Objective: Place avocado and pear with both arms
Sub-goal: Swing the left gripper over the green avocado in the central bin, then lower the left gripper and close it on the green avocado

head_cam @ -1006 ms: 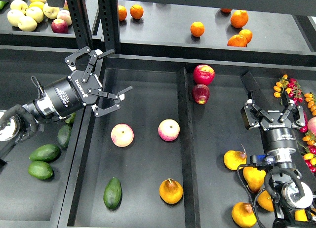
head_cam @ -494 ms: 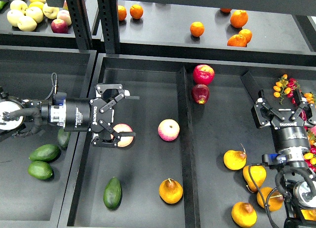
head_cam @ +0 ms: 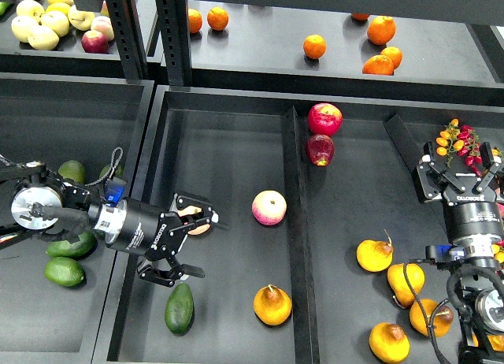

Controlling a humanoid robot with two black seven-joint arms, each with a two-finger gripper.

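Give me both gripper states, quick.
Left gripper: open, empty, jaws spread above the avocado.
Right gripper: open, empty.

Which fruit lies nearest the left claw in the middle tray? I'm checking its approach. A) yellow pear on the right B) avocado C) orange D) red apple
B: the left claw hangs open just above the dark green avocado, near the tray's front-left corner.

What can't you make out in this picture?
Head view only:
- Apple: mostly hidden behind the left end effector.
- Avocados in the left bin: partly covered by the left arm.
- Bottom-right pears: crossed by cables.
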